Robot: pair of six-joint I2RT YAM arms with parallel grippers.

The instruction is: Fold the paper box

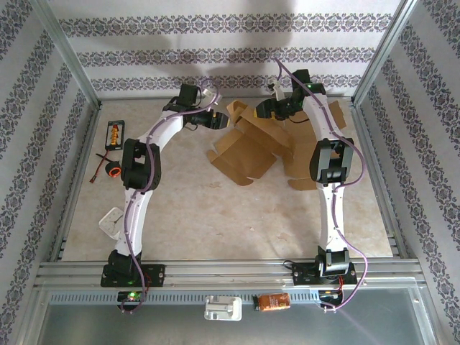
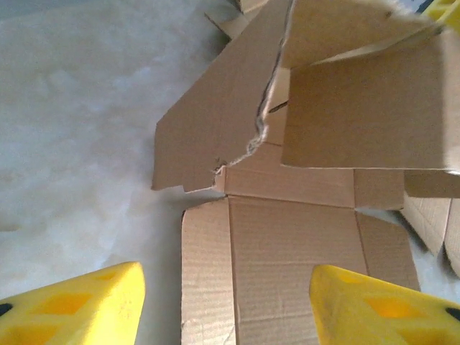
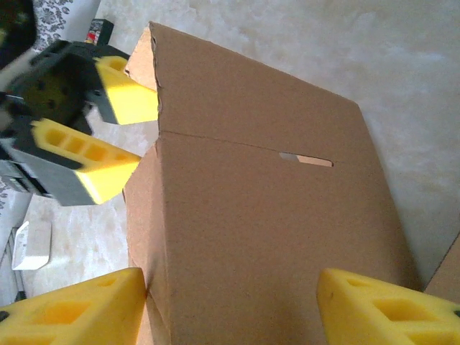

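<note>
The brown corrugated cardboard box (image 1: pixel 248 154), half folded with flaps splayed and one crease torn, lay at the far middle of the pale mottled worktop (image 1: pixel 215 215), with bare surface nearer the arms. The yellow left pincer (image 2: pixel 226 280) stood open beside a corner, holding nothing. The right pincer (image 3: pixel 230 280) hung open and empty over a panel with a narrow slot (image 3: pixel 307 159).

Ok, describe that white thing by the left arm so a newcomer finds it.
Start at the left arm's base at the table's near edge. Just left of that arm lies a white square object; the small box and round piece farther back are black and orange.
</note>
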